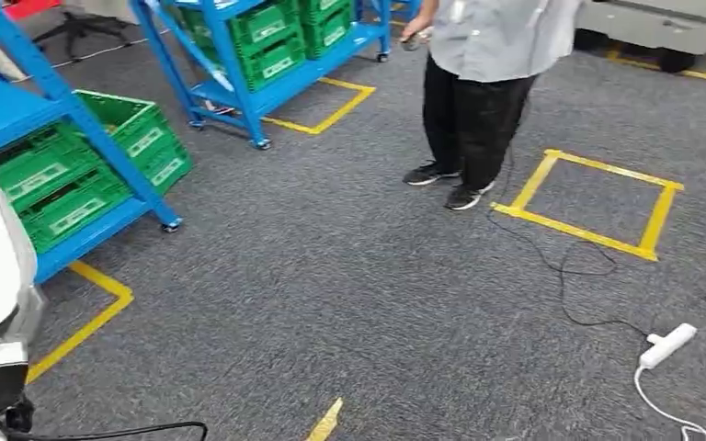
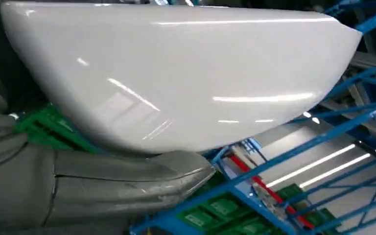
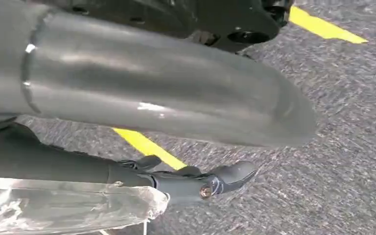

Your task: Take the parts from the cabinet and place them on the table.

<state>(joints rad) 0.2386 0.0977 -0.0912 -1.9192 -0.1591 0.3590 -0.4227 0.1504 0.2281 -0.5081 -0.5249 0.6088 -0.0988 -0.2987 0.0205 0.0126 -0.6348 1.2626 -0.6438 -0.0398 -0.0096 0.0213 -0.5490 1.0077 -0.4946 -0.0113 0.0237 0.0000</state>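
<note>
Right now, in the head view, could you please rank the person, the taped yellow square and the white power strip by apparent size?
1. Person, cut off at the top edge, still largest.
2. Yellow square.
3. Power strip, clearly smallest, though nearest the camera.

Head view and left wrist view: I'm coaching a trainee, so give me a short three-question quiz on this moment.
1. True or false: the green crates sit in blue racks.
2. The left hand holds: A) nothing; B) a red box; C) a cable.
3. Fill in: the person stands beside a floor square of ___ tape.
Key: 1 true; 2 A; 3 yellow.
</note>
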